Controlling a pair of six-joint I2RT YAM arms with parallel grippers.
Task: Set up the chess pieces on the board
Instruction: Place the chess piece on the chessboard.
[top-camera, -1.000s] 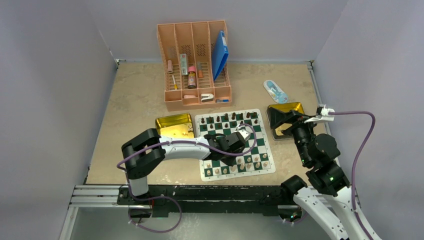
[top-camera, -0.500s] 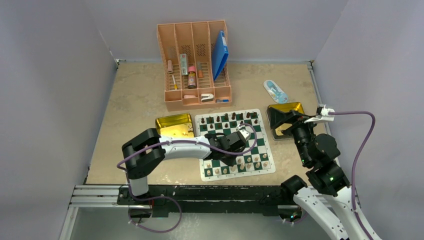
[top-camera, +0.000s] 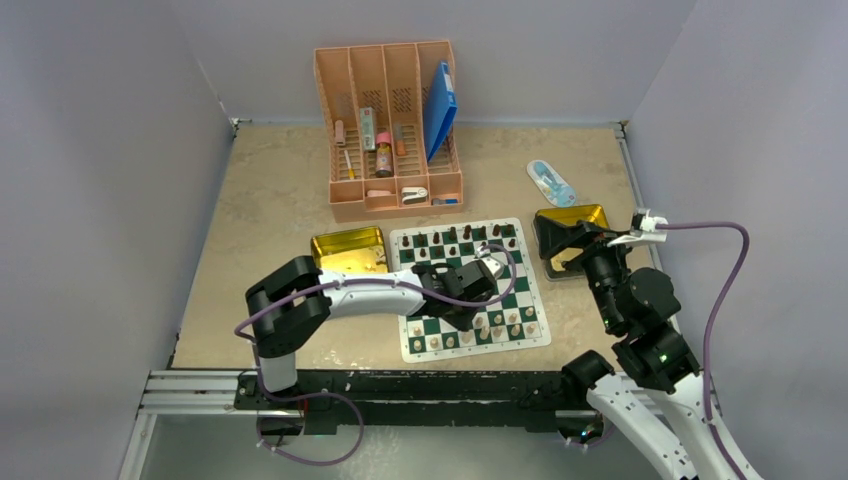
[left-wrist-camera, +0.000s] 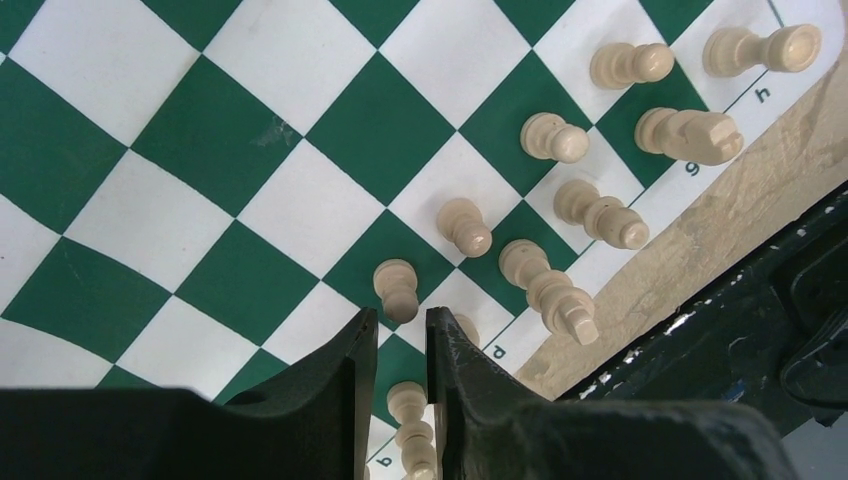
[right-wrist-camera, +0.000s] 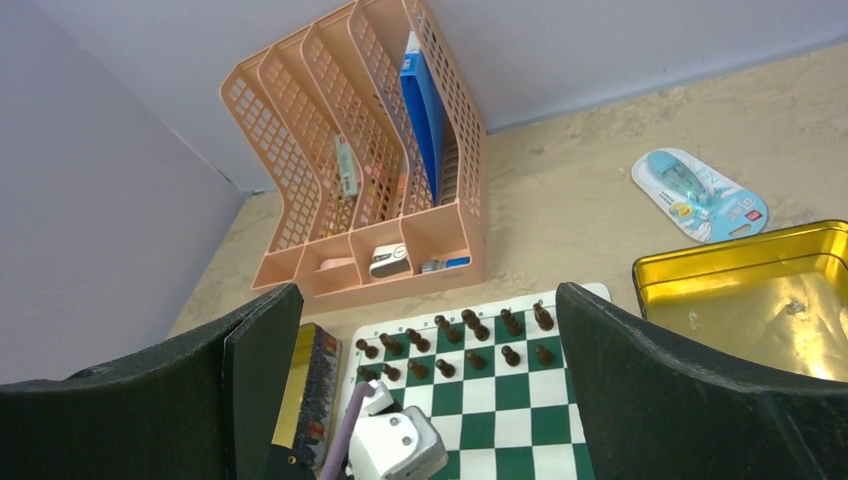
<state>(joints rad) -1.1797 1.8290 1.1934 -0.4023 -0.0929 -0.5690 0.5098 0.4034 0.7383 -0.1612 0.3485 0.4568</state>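
Note:
The green-and-white board (top-camera: 525, 285) lies mid-table. Dark chess pieces (top-camera: 460, 238) fill its two far rows, also seen in the right wrist view (right-wrist-camera: 450, 345). Pale pieces (top-camera: 500, 325) stand along the near right part. My left gripper (left-wrist-camera: 400, 318) hangs low over the near rows, its jaws a narrow gap apart. A pale pawn (left-wrist-camera: 398, 290) stands upright just beyond the fingertips, free of both. More pale pawns (left-wrist-camera: 465, 225) and taller pale men (left-wrist-camera: 600, 212) stand to the right. My right gripper (right-wrist-camera: 425, 300) is wide open and empty, raised beside the board's right edge.
A gold tin (top-camera: 348, 250) sits left of the board and another gold tin (top-camera: 575, 225) to its right, under my right arm. The pink organiser (top-camera: 395, 125) stands at the back. A blue packet (top-camera: 550, 182) lies at the back right. Walls close in on three sides.
The left jaws have parted slightly and the left wrist has risen a little. The right arm has not moved.

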